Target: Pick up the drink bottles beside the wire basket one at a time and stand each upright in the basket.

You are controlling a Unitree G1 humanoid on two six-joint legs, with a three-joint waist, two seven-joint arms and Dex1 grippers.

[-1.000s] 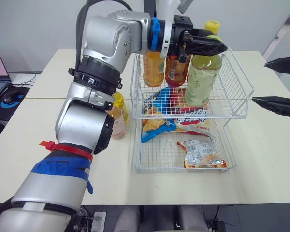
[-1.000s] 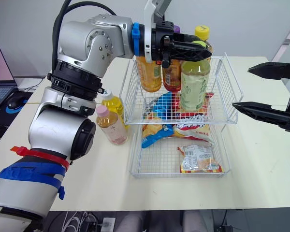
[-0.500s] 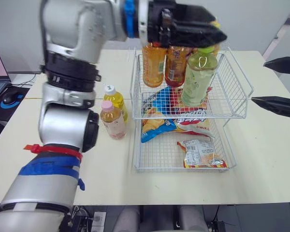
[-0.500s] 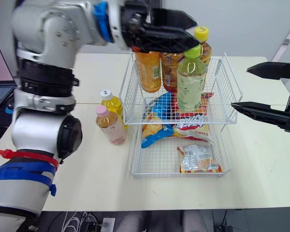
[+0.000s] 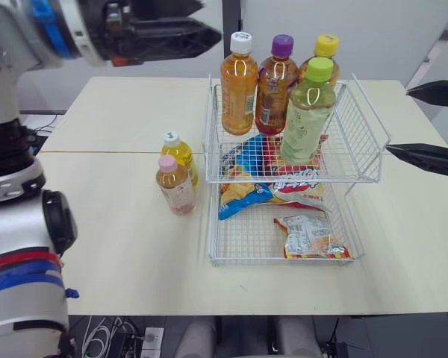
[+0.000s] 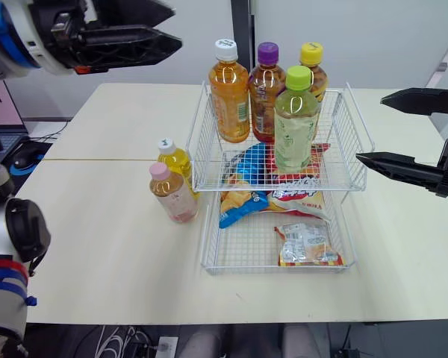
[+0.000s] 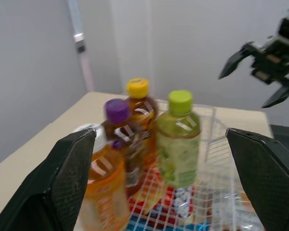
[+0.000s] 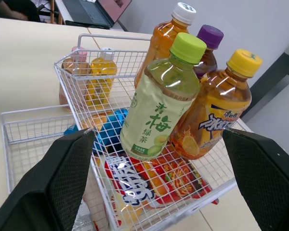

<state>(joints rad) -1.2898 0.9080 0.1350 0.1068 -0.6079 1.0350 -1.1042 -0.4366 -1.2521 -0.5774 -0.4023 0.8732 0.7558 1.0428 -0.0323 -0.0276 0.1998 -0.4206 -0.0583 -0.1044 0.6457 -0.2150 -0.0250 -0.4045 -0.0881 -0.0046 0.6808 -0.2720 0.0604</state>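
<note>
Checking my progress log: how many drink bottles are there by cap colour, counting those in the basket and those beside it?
White cap: 2
Purple cap: 1
Yellow cap: 1
Green cap: 1
Pink cap: 1
Total: 6 bottles

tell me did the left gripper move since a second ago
Yes. The left gripper, open and empty, has pulled away from the green-capped bottle toward the robot's left, and now sits left of the wire basket.

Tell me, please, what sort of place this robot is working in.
Most likely an office or lab room arranged for robot trials: plain cream tables pushed together, a laptop off to the side, bare grey walls, and a staged wire basket holding drink bottles and snack packets.
</note>
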